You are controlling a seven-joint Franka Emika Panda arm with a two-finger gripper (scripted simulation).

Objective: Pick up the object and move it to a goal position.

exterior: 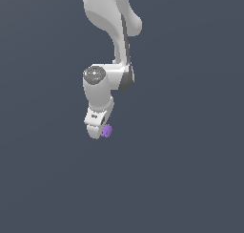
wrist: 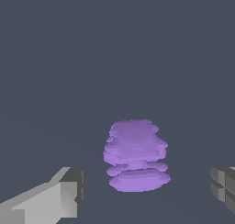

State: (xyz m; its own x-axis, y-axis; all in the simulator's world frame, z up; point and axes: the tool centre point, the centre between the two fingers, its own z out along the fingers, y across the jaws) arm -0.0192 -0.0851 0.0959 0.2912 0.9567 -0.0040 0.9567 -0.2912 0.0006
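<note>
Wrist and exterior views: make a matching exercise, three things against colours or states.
Things:
1. lump
2. hand
3. floor
4. arm

Colours or states:
A. plain dark grey-blue
B. open, a finger on each side of the lump
C. purple and bumpy
D. white, reaching down from above

Pairs: 1-C, 2-B, 3-A, 4-D

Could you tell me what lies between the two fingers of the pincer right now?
In the wrist view the purple lump sits between the pincer's fingers, with bare grey gaps on each side; neither finger touches it.
</note>
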